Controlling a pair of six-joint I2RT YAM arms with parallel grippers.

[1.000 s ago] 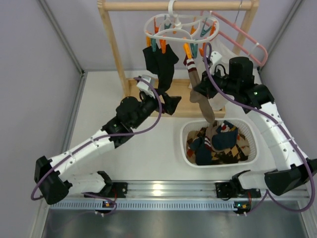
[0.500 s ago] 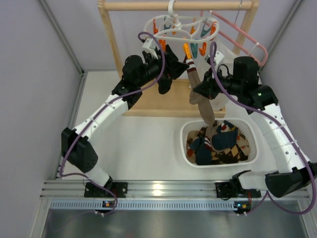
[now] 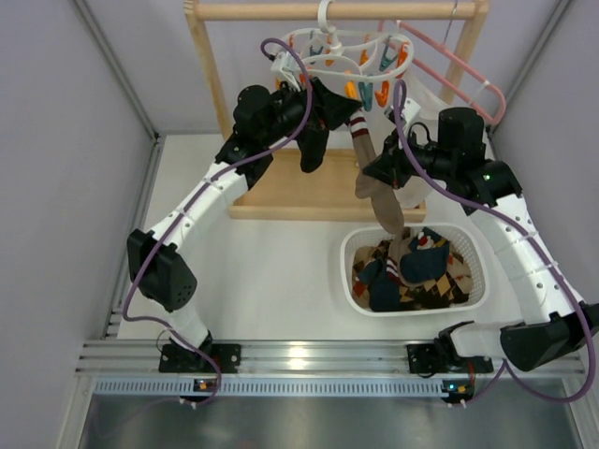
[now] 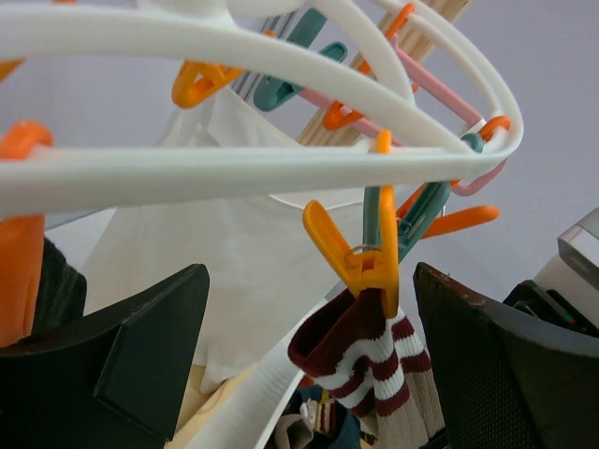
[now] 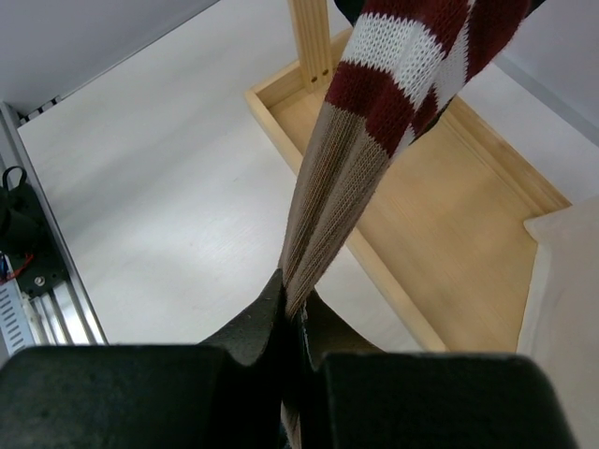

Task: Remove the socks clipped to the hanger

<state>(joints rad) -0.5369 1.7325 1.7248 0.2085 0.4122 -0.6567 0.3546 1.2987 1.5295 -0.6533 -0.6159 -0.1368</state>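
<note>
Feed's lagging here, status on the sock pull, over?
Right pincer shut on brown sock. Left pincer open, facing its orange clip. Sock clipped to hanger.

The top camera looks down from behind. Both wrist cameras sit close, sharing the striped sock [image 4: 360, 351].

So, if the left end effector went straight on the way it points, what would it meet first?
Probably the orange clip and the striped cuff of the brown sock pinched in it; both sit centred between the left end effector's open fingers, though depth is unclear.
</note>
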